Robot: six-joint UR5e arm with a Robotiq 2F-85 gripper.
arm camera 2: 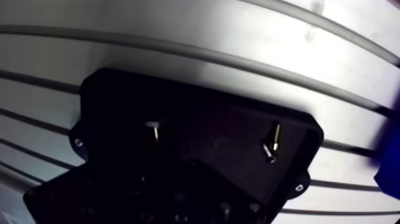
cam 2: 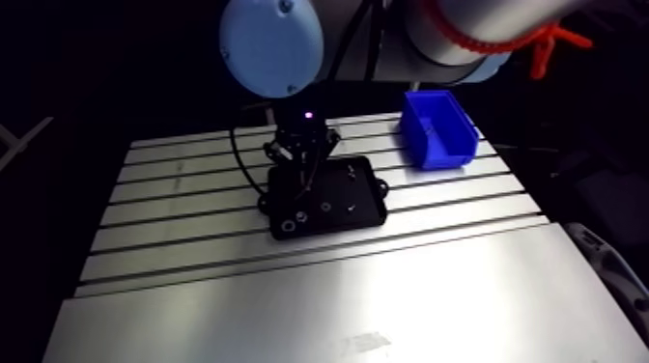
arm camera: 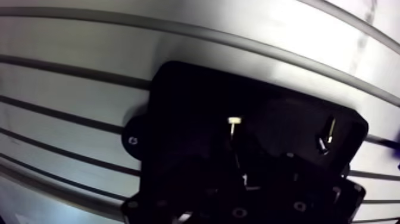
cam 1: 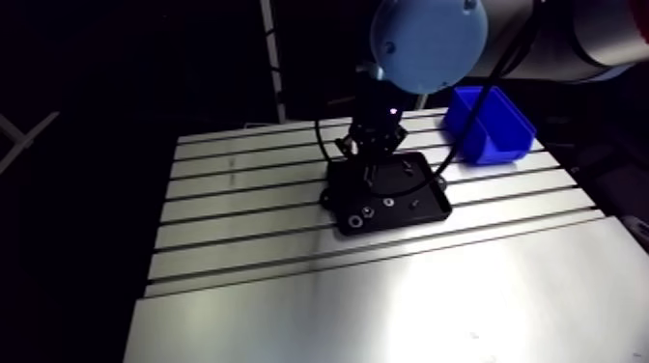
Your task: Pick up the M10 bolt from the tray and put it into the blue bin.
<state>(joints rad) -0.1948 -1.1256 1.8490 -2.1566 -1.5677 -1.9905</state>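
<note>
A black tray (cam 1: 417, 196) lies on the slotted aluminium table, near its middle. In the wrist view a bolt with a pale head (arm camera: 234, 121) stands in the tray just ahead of the gripper, and a second dark bolt (arm camera: 325, 134) lies tilted off to one side. My gripper (cam 1: 373, 164) hangs low over the tray's far left part, dark against the dark tray. The blue bin (cam 1: 489, 122) sits at the table's back right, apart from the tray.
Small round parts, like nuts or washers (cam 2: 288, 224), lie along the tray's near side. The table's slots (cam 2: 193, 208) run left to right. A smooth plate (cam 2: 319, 309) covers the table's front.
</note>
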